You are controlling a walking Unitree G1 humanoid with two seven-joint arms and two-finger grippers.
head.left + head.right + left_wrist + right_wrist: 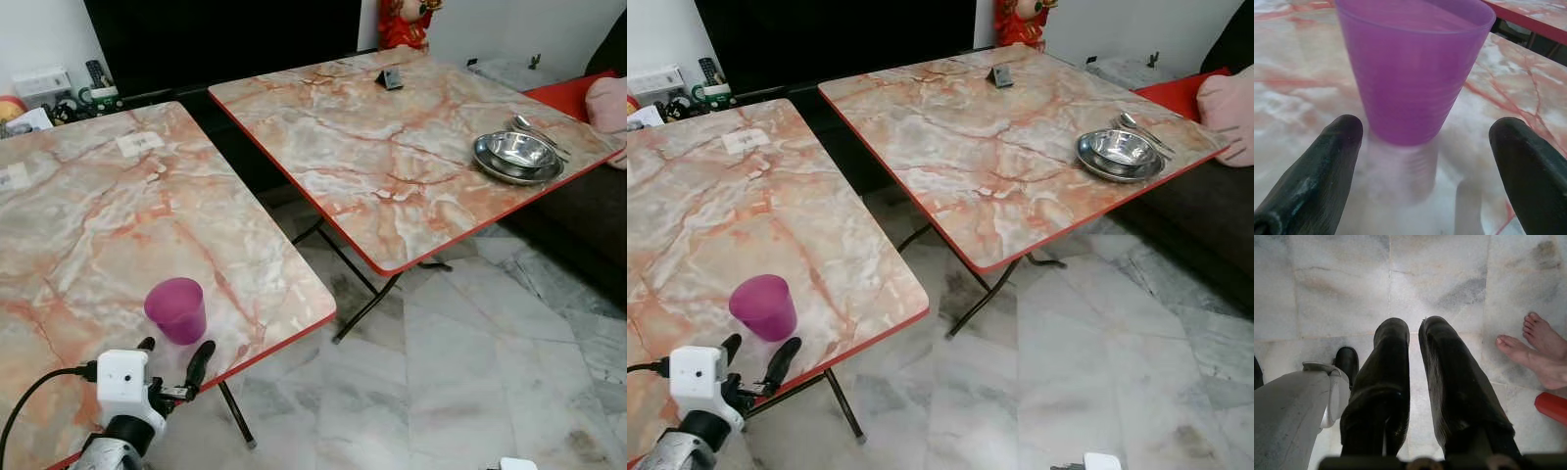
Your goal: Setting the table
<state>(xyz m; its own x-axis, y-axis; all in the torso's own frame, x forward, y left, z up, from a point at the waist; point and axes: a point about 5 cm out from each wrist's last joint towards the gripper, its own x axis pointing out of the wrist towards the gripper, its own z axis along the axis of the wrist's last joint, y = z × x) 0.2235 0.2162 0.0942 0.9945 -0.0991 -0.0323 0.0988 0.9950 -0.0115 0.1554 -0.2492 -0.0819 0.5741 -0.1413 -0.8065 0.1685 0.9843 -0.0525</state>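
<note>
A purple plastic cup [176, 308] stands upright near the front corner of the near marble-topped table [88, 225]. My left gripper [176, 348] is open just in front of the cup just above the table. In the left wrist view the cup [1410, 73] stands close ahead, between the two spread fingers [1327, 161] and apart from both. On the far table [392, 166] a steel bowl [517, 152] rests on a steel plate near the right edge, with a spoon [534, 127] behind it. My right gripper [1414, 328] hangs shut and empty over the floor.
A floor gap with folding table legs [362, 294] separates the two tables. A small dark object [389, 78] sits at the far table's back. A red seat with a pink cushion [607, 103] is at the right. A person's bare feet [1537, 352] stand on the marble floor.
</note>
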